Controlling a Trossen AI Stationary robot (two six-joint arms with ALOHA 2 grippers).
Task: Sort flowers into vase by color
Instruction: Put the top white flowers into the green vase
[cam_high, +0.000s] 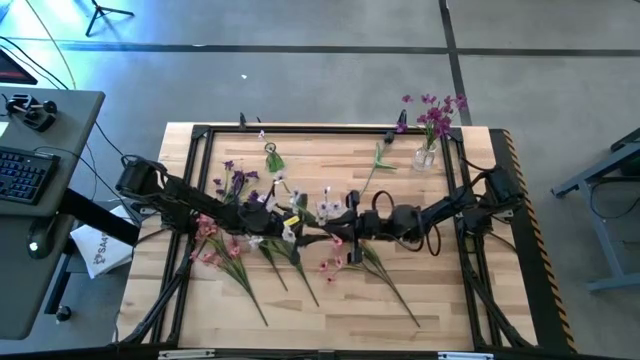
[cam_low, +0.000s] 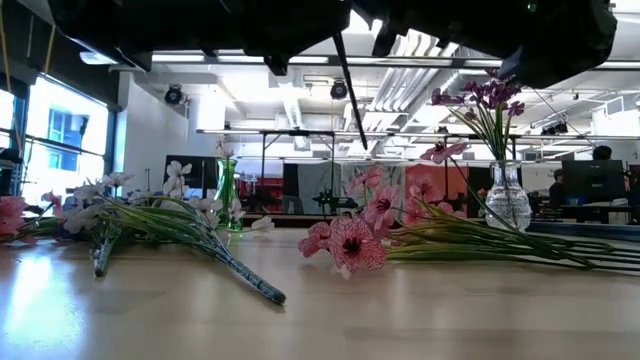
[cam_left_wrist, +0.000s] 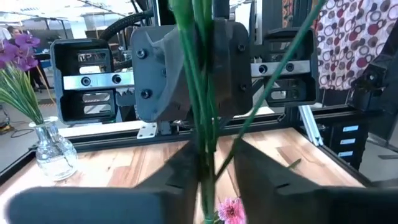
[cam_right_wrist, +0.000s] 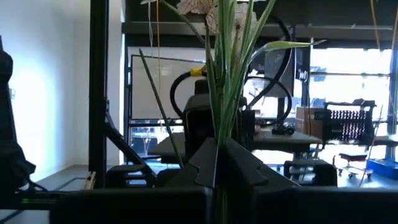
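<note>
The right gripper pinches, and the left is closing around, one sprig above table centre, apparently handing it over, while purple flowers fill the vase at two o'clock.

- A light wooden tabletop with a black metal frame stands on a grey concrete floor crossed by dark seams.
- A grey desk to one side carries a black keyboard.
- Across the room, bright windows sit on one side, and white ceiling ducts and beams run overhead.
- A dotted red and white cloth hangs behind the table.
</note>
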